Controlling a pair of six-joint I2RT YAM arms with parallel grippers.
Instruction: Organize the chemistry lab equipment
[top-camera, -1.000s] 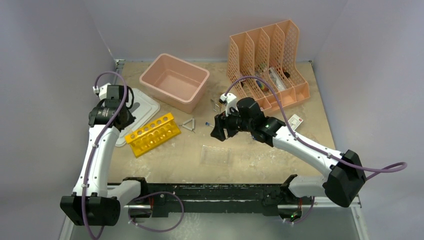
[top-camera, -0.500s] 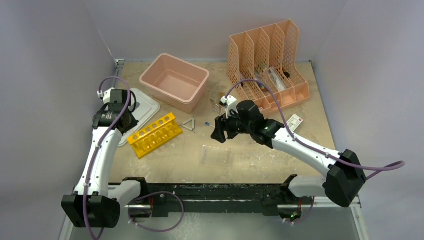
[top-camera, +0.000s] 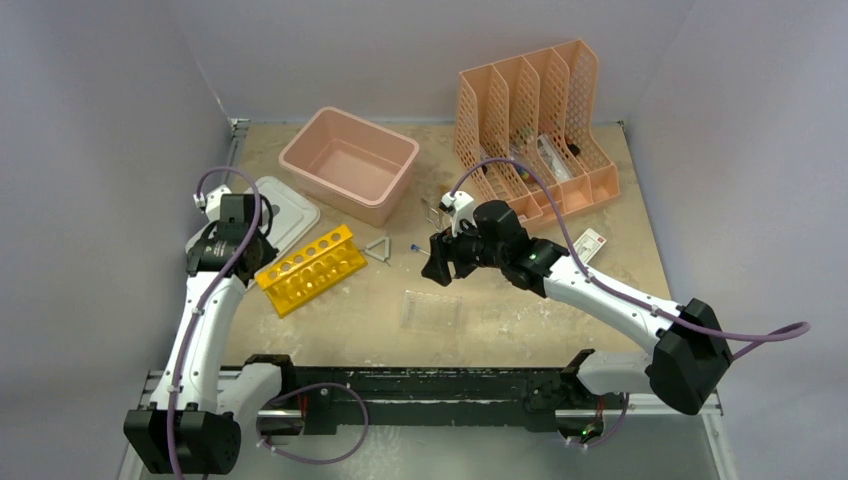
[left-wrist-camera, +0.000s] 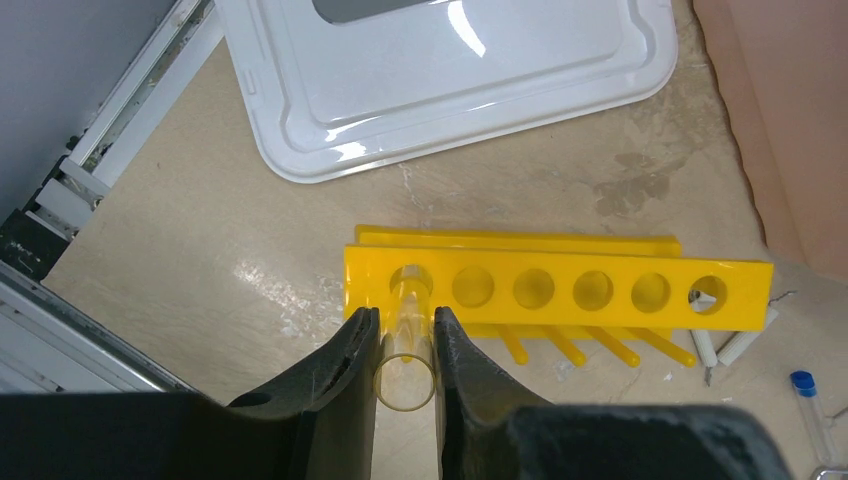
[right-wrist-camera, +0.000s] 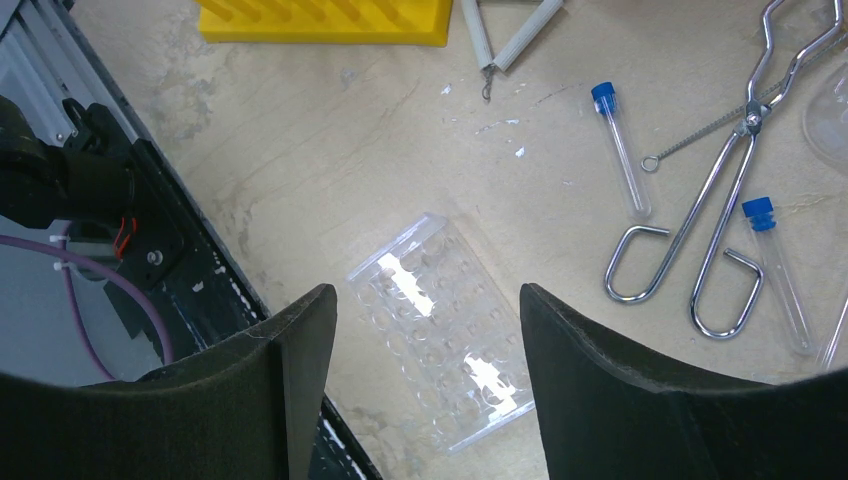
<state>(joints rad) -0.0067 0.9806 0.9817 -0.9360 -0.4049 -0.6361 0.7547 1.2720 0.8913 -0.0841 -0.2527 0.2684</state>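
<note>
Noted left gripper pinching a clear tube, its far end at the leftmost of 6 round holes in the yellow rack. Beyond the rack, logged a white lid flat on the table, with the pink tub at right edge. Spotted 1 blue-capped vial lying at lower right, near 2 white ends of the wire triangle just beside the rack's right end.

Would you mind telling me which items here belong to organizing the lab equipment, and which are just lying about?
Belongs to the job: yellow test-tube rack, clear tube held by left gripper, tongs, wire triangle, clear tray, blue-capped vials.
Lying about: pink tub, pale lid, peach file holder.
</note>
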